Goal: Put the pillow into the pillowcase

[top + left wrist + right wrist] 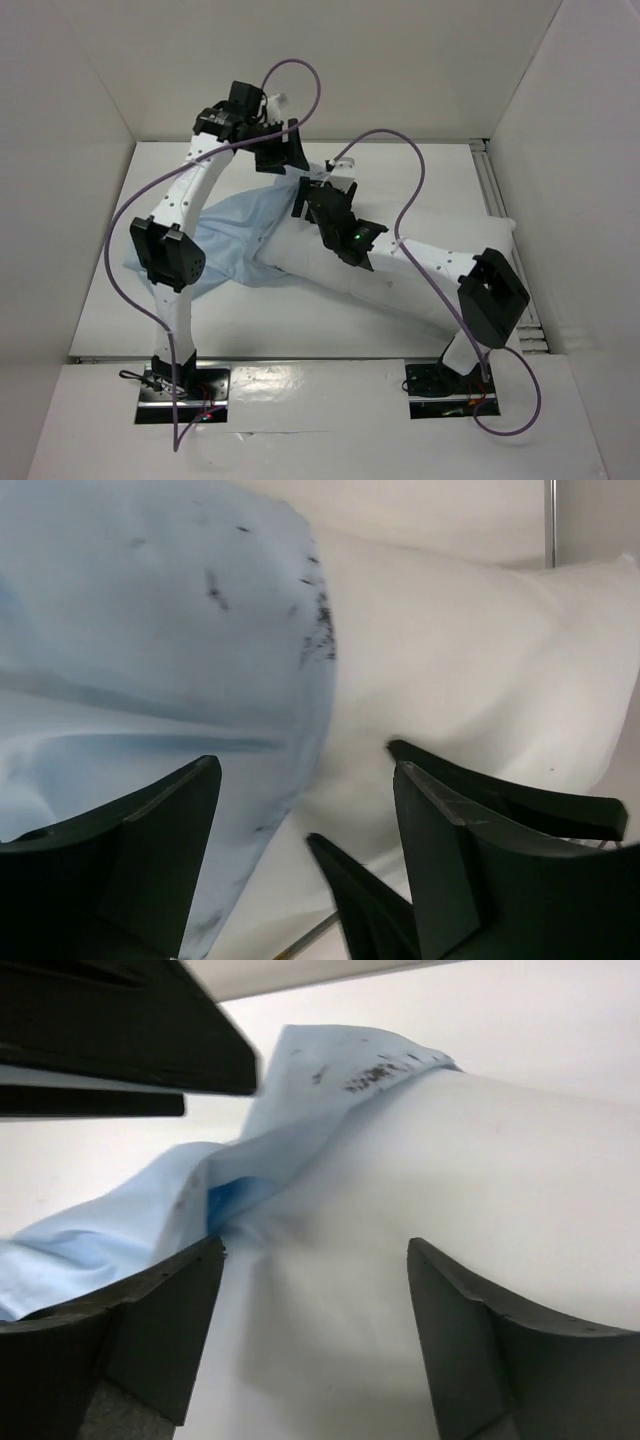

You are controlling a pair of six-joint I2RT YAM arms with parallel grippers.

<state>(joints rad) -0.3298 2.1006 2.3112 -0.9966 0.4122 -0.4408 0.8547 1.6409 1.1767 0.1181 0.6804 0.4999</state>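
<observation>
The white pillow [420, 250] lies across the table's middle and right. Its left end is inside the mouth of the light blue pillowcase [235, 235], which spreads out limp to the left. My left gripper [285, 152] hangs open above the far edge of that overlap. In its wrist view the pillowcase [150, 630] fills the left and the pillow [470, 650] the right, with nothing between the open jaws [305, 825]. My right gripper [312, 197] is open just over the pillow [450, 1210], beside the pillowcase's rim [300, 1110], and grips nothing [315, 1305].
White walls enclose the table [300, 310] on the left, back and right. A metal rail [497, 200] runs along the right side. Purple cables [415, 190] loop over both arms. The two grippers are close together; the left one's black body [100, 1030] shows in the right wrist view.
</observation>
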